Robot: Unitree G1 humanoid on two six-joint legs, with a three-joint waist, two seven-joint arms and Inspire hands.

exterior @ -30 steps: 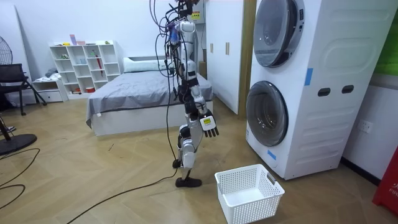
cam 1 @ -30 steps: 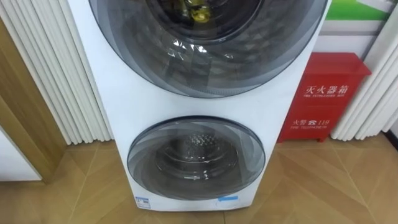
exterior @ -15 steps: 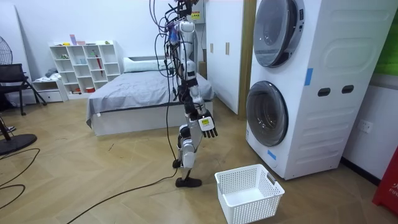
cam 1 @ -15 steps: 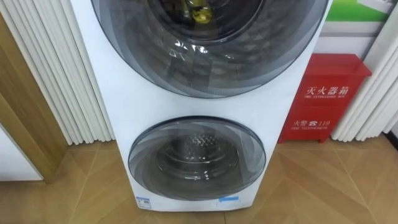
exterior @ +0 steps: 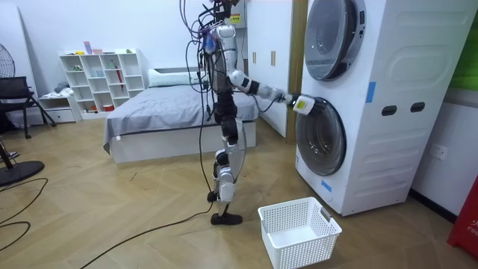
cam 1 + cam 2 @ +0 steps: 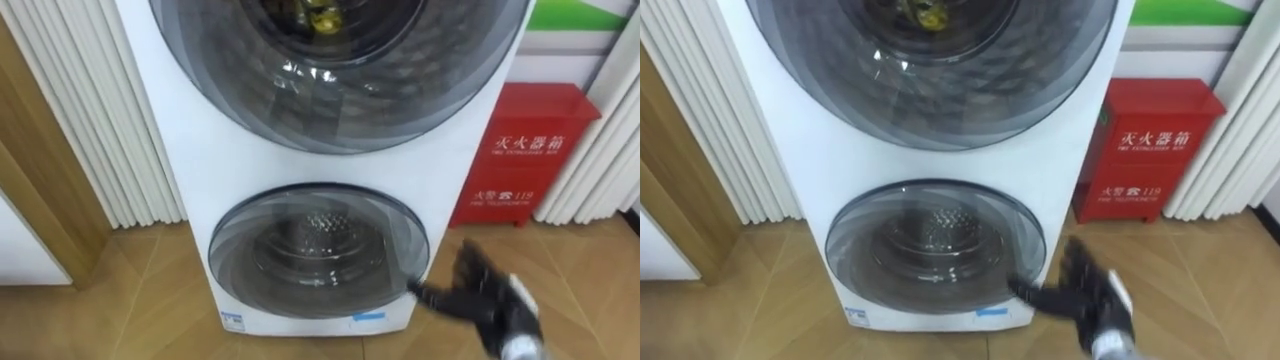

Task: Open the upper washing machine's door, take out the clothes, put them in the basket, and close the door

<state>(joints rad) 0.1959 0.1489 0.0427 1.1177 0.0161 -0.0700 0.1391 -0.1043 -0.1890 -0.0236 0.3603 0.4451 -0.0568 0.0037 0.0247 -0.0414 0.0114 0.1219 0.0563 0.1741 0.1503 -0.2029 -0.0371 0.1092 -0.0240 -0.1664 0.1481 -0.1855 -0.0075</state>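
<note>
Left eye view: my right robot hand [image 6: 493,300], fingers spread and clamped on nothing, reaches the 4 o'clock rim of the washing machine [image 6: 200,160]'s closed lower door [image 6: 318,250]. I see no clothes behind its glass. Opening and picking both remain.

A herringbone wood floor [image 5: 97,217] runs through the room under plain white walls [image 5: 119,26]. Against the far wall stands a low white shelf unit [image 5: 101,82] with small items in its cubbies. Beside it is a bed [image 5: 164,119] under a grey cover. A black chair [image 5: 15,93] and a standing fan [image 5: 4,63] sit at the room view's left edge. White wardrobe doors [image 5: 265,60] meet a wooden door frame [image 5: 298,45]. Seen from the head, white ribbed panels [image 6: 90,110] line the wall on both sides. A red cabinet [image 6: 525,155] stands on the floor just beside the right ones, under a green sign [image 6: 585,12].
</note>
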